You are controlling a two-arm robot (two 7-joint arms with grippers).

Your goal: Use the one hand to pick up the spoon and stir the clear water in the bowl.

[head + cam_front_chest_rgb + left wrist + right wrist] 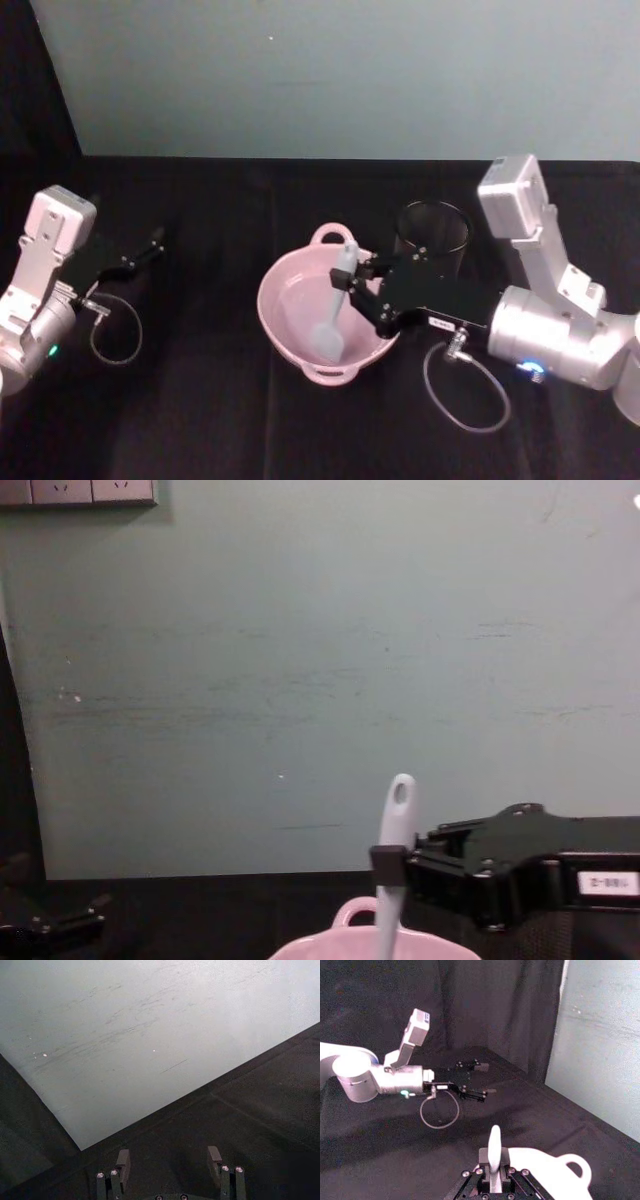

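Observation:
The pale pink bowl sits mid-table with its loop handle at the far rim. The white spoon stands tilted inside it, blade down in the bowl. My right gripper reaches in from the right and is shut on the spoon's handle. In the chest view the spoon rises above the bowl with the right gripper clamped partway up it. In the right wrist view the spoon sticks up between the jaws over the bowl. At the left of the table my left gripper is parked, open.
A black wire-mesh cup stands just behind the right gripper, close to the bowl. Cable loops lie on the black cloth by the left arm and by the right arm. A pale wall closes the back.

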